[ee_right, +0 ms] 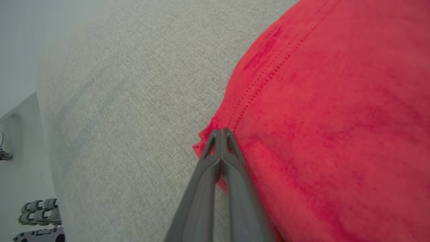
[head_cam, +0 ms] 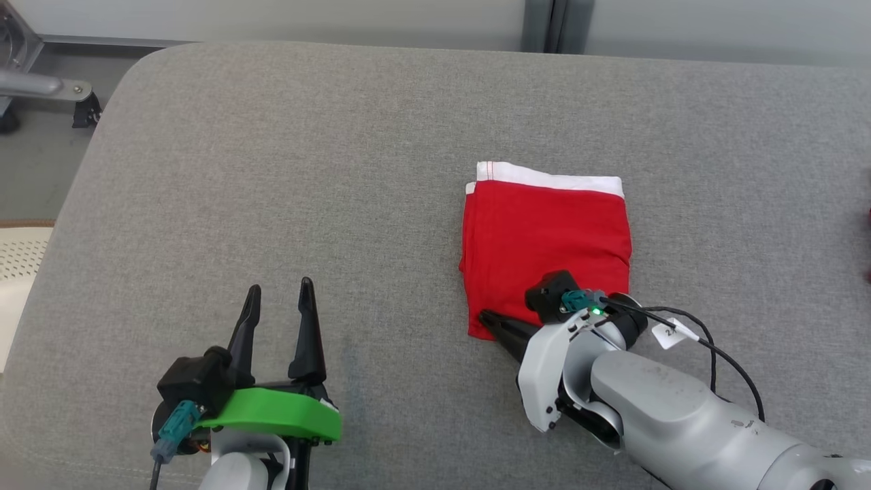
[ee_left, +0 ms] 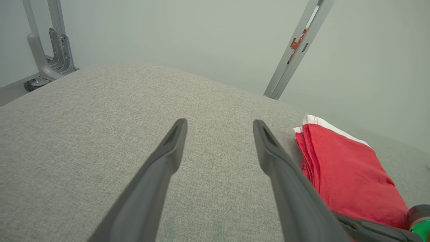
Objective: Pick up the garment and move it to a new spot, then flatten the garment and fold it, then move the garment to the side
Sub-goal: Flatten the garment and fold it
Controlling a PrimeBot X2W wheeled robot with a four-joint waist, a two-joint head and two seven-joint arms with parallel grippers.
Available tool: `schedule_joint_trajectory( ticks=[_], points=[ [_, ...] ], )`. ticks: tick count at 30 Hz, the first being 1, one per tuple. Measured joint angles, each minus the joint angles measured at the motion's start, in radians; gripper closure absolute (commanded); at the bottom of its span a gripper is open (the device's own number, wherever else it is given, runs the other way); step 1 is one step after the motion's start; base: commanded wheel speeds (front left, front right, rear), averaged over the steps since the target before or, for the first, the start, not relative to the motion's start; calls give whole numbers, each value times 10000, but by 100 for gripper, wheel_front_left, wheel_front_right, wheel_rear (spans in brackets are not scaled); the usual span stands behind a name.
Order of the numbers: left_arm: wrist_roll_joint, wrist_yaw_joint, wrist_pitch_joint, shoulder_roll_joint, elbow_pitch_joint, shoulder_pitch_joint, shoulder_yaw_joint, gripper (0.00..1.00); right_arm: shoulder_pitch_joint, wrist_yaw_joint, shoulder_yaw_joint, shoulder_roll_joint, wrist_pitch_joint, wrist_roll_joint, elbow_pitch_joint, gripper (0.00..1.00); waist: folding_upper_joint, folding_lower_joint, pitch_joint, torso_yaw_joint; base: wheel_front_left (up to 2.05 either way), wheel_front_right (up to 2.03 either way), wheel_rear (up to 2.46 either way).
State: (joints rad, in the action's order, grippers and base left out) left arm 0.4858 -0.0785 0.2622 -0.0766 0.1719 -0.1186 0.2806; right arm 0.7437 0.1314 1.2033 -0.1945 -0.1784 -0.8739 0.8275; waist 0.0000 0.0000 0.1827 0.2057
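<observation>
Right fingers (ee_right: 208, 171): we see them pressed together, tips lying on the garment (head_cam: 544, 238) at its left corner, on the side away from the white band. We cannot tell whether any cloth is pinched between them.
Left fingers (head_cam: 307, 327): spread apart and holding nothing, well to the left of the garment, pointing roughly parallel to its left edge.
In between: only grey cloth of the worktop (head_cam: 340, 136) separates the left fingers from the garment.
Garment, position: folded flat on the worktop, with the right arm reaching over its unbanded edge.
Garment, heading: a red, nearly square fold. The white band (head_cam: 551, 178) lies along the edge farthest from the right fingers, and the slightly longer axis seems to run from them to that band.
Cable and tag (head_cam: 670, 333): these hang off the right wrist, just beside the garment's right unbanded corner.
Metal frame (head_cam: 41, 85): off the worktop, far to the left of the garment.
Grey post (head_cam: 554, 24): upright beyond the garment's band edge.
</observation>
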Motion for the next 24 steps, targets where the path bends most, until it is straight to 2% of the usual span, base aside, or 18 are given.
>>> schedule_joint_trajectory(
  ticks=[9, 12, 13, 16, 17, 18, 24],
  points=[
    [-10, -4, 2, 13, -21, 27, -159, 0, 107, 0, 422, 146, -495, -309, 180, 100, 0, 0, -67, -153, 0, 0, 0],
    [-31, -4, 2, 13, -29, 52, -203, 0, 259, 0, 221, 111, -717, -295, 142, 100, 0, 0, -124, -303, 0, 0, 0],
    [-35, -2, 2, 12, -36, 53, -215, 0, 267, 0, 44, 102, -782, -290, 82, 92, 0, 0, -148, -363, 0, 0, 0],
    [-84, 59, 2, 0, -79, 52, -238, 0, 283, 0, -794, 21, -811, -50, -282, 55, 0, 0, -217, -551, 0, 0, 0],
    [-117, 82, 2, -2, -100, 50, -253, 0, 290, 0, -1321, -23, -830, 165, -512, 9, 0, 0, -243, -623, 0, 0, 0],
    [-130, 96, 4, -4, -113, 48, -261, 0, 289, 0, -1714, -77, -832, 362, -686, 0, 0, 0, -265, -684, 0, 0, 0],
    [-405, 362, 4, -19, -52, -15, -320, 0, -816, 0, -5045, -280, -832, 2349, -1770, 0, 0, 0, -452, -1106, 0, 0, 0]
  ],
)
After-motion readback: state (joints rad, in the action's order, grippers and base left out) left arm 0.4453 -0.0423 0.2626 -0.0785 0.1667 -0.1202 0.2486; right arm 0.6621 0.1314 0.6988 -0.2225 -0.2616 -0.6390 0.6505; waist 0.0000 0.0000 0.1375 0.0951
